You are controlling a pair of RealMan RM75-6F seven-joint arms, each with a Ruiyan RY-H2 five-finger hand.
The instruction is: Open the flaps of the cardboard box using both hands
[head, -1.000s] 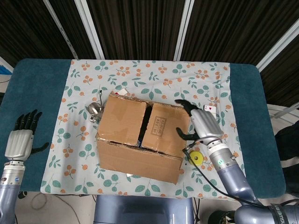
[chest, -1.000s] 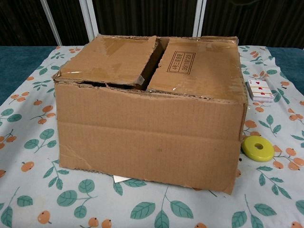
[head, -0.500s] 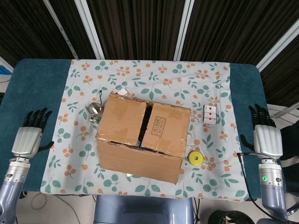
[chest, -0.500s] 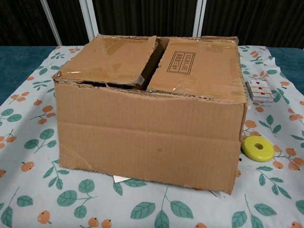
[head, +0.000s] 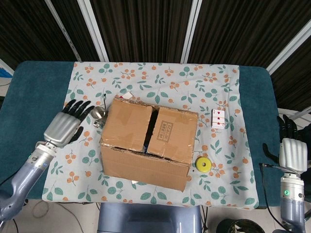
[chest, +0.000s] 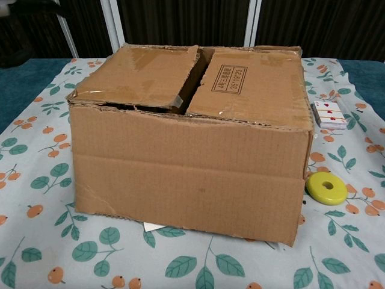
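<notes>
Our left robot hand (head: 64,125) hovers open beside the cardboard box (head: 148,143), whose light, stiff flaps (head: 127,124) we'd lift at the centre seam.

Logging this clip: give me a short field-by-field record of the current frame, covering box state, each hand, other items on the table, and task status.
box: cardboard box at the middle of the floral tablecloth, both top flaps folded down, dark gap between them
left hand: left hand over the cloth left of the box, fingers apart, holding nothing, not touching the box
right hand: right hand at the table's far right edge, away from the box, holding nothing
other items: yellow ring, playing cards, metal object by the box's left side
task status: flaps not yet opened
</notes>
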